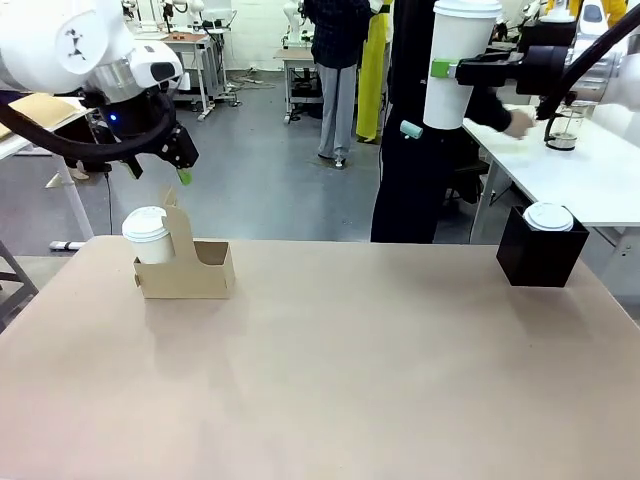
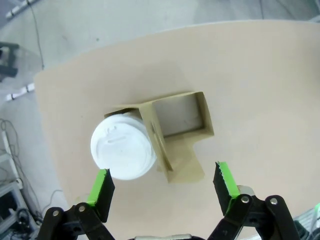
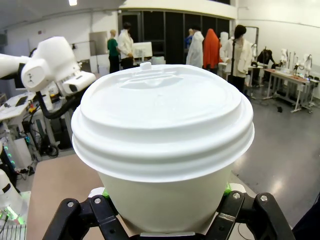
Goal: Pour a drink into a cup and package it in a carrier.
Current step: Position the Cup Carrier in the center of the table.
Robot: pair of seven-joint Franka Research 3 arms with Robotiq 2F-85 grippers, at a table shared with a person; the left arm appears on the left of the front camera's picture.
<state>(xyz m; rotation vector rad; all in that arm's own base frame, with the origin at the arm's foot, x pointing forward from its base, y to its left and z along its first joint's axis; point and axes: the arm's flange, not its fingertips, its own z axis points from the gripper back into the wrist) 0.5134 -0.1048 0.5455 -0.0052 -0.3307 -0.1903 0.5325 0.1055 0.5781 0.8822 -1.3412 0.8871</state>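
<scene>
The right gripper point(image 1: 455, 70) was clamped on the cup point(image 1: 450, 100) in the upper right of the front view, high above the table point(image 1: 350, 380); the cup stood upright with its lid point(image 1: 467, 8) on; in the right wrist view its fingers point(image 3: 102, 212) pressed the cup's sides at the bottom edge. The left gripper point(image 1: 182, 165) hung in the upper left, jaws apart and holding nothing, above the carrier point(image 1: 205, 275); in the left wrist view its pads point(image 2: 102, 190) stood wide over the carrier. A second cup point(image 1: 148, 238), lidded, stood in the carrier's left slot. At the right, a black box point(image 1: 535, 255) carried a spare lid point(image 1: 549, 217); a jug point(image 1: 565, 128) stood on the white table point(image 1: 600, 175) near a person's hand point(image 1: 517, 122).
</scene>
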